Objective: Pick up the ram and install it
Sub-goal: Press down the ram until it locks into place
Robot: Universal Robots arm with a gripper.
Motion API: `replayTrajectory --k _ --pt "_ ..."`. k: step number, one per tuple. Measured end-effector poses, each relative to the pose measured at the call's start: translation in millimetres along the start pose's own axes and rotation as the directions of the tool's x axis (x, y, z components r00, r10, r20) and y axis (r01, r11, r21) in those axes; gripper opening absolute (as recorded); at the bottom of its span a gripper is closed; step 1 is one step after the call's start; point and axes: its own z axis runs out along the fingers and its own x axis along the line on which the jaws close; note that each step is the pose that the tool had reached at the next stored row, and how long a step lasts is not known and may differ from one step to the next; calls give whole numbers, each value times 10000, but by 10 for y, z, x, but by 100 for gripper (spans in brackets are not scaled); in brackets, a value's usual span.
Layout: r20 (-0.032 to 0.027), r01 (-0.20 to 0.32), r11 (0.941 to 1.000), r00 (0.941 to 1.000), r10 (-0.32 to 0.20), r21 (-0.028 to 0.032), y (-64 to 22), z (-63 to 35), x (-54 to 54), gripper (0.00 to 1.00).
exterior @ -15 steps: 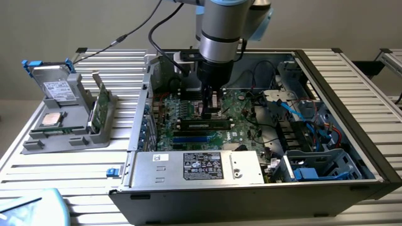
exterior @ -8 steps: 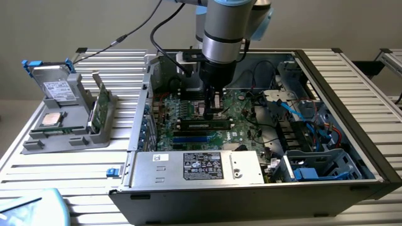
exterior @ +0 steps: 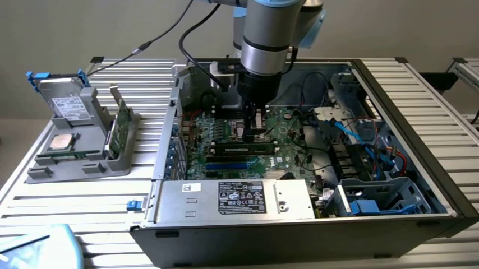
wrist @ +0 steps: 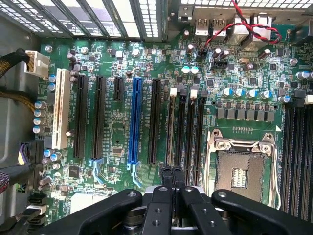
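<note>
- Computer case (exterior: 299, 241), side panel off, lies on the slatted worktop (exterior: 90, 213). Inside are a green motherboard (exterior: 288, 126), a silver power supply (exterior: 239, 199) with a black label along the front wall, loose cables, and a blue drive cage (exterior: 374, 204) at the exterior view's right.
- Grey holder (exterior: 82, 168) sits on the worktop at the exterior view's left, apart from the case. It carries a grey drive (exterior: 69, 105) with a white label, a square silver processor (exterior: 61, 143) lying flat, and a green memory stick (exterior: 120, 131) standing on edge in a slot.
- Ram (exterior: 243, 149) is inside the case, standing on its long edge in a black motherboard slot.
- Its long axis runs across the exterior view from left to right, parallel to the blue slot (exterior: 224, 166) and the power supply. Its labelled flat face is turned toward the front wall.
- Claw (exterior: 254, 134) hangs straight down over the motherboard, its tips right at the ram's upper edge near mid-length. I cannot tell whether they touch it.
- Claw (wrist: 172, 172) in the wrist view has its two black fingers (wrist: 166, 176) pressed together. They line up with the nearest of the black memory slots (wrist: 190, 132), beside the processor socket (wrist: 239, 166).
</note>
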Motion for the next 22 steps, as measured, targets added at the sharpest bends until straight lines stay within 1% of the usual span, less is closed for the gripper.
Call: replayTrajectory --k 6,8,13,15,19,22 --pt "0 -1 10000 10000 1 1 -3 0 0 11" --pt "-1 -2 10000 10000 2 0 -55 -5 14 11" --pt "15 3 10000 10000 -3 2 -211 -14 99 11" --pt "16 2 10000 10000 -2 2 -264 -18 104 11" --pt "17 -3 10000 10000 3 2 -293 -7 91 11" --pt "17 -15 10000 10000 15 1 -309 15 49 11"
